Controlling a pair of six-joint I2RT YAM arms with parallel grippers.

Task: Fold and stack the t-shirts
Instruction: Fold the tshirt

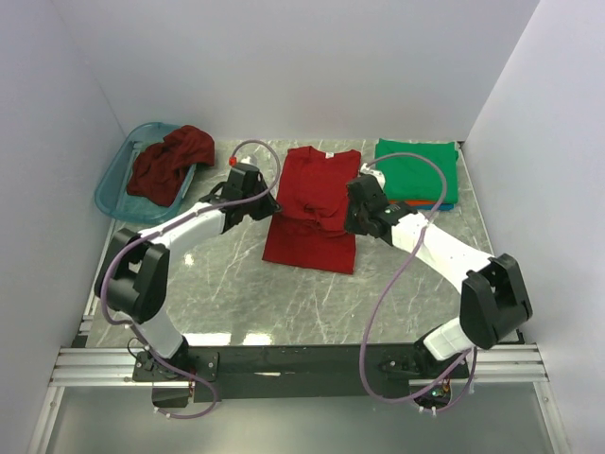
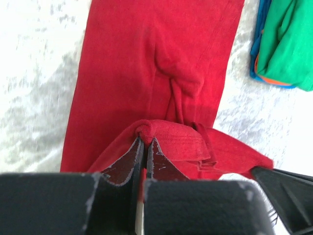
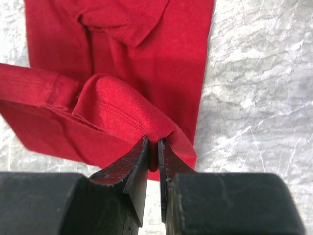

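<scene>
A bright red t-shirt (image 1: 312,203) lies lengthwise in the middle of the table, collar at the far end. My left gripper (image 1: 266,201) is shut on a pinched fold of its left edge (image 2: 146,129). My right gripper (image 1: 356,210) is shut on a fold of its right edge (image 3: 154,137). Both edges are lifted above the flat cloth. A darker maroon t-shirt (image 1: 168,163) lies crumpled in the teal basket (image 1: 112,185). A folded green t-shirt (image 1: 416,171) tops a stack at the far right, with orange-red and blue cloth edges (image 2: 259,63) showing under it.
White walls close in the table on the left, far and right sides. The grey marble tabletop (image 1: 284,293) stretches between the shirt and the arm bases. A black rail (image 1: 302,359) runs along the near edge.
</scene>
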